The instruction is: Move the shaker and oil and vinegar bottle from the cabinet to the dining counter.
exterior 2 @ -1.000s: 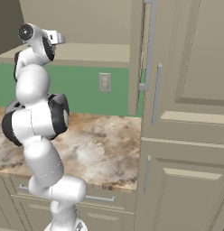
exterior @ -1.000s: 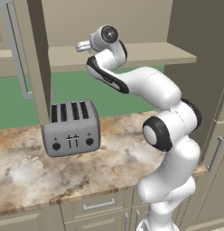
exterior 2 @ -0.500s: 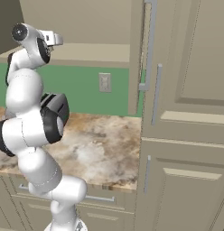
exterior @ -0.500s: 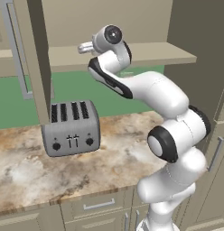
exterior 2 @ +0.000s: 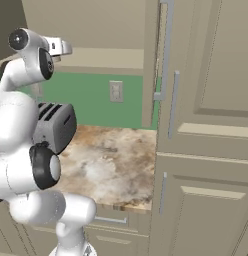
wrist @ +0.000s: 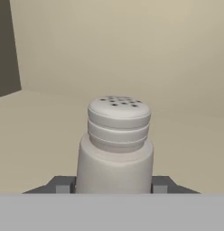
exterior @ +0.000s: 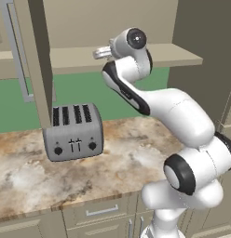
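pale grey and ridged at the cap, the shaker (wrist: 115,151) stands upright right between the gripper (wrist: 113,184) fingers, its body filling the gap so that one dark fingertip (wrist: 64,185) shows on each side of it; the pincer looks closed narrowly on it, low on the body. its long axis runs up and down, across the line of the fingers. under and behind it spreads the plain beige shelf of the cabinet (exterior: 178,55), near that shelf's front edge where the hand (exterior: 104,52) reaches in. to come away, i'd guess it must draw straight back over that edge, clear of the open door (exterior: 39,60), above the toaster (exterior: 73,131) on the marbled worktop (exterior: 122,162).
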Tool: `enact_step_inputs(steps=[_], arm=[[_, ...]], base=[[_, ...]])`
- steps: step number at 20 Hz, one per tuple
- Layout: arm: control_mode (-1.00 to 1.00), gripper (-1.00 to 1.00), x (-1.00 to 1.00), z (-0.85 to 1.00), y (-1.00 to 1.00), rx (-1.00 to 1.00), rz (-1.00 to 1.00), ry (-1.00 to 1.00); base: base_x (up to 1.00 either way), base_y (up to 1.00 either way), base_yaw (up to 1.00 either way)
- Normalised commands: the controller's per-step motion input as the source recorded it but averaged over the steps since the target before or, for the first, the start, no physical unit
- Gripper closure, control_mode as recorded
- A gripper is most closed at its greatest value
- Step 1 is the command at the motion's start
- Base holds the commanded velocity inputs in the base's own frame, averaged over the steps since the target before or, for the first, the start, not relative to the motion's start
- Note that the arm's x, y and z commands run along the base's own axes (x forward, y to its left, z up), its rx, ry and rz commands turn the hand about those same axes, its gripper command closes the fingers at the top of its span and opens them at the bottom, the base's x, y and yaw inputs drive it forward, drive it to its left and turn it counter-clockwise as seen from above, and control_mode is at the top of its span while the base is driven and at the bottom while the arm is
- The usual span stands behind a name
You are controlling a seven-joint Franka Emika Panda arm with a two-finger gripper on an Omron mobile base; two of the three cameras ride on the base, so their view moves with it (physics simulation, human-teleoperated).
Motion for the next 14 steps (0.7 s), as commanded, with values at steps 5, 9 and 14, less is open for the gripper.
enact_step_inputs(steps=[5, 9, 14], arm=[[-1.0, 1.0, -0.78, 0.0, -0.65, 0.0, 0.07, 0.01], [-1.0, 1.0, -0.78, -0.01, -0.62, 0.0, 0.08, 0.03], [-1.0, 1.0, -0.76, -0.13, -0.47, 0.0, 0.08, 0.07]], base=[[0.0, 0.0, 0.0], [0.0, 0.0, 0.0], [0.0, 0.0, 0.0]])
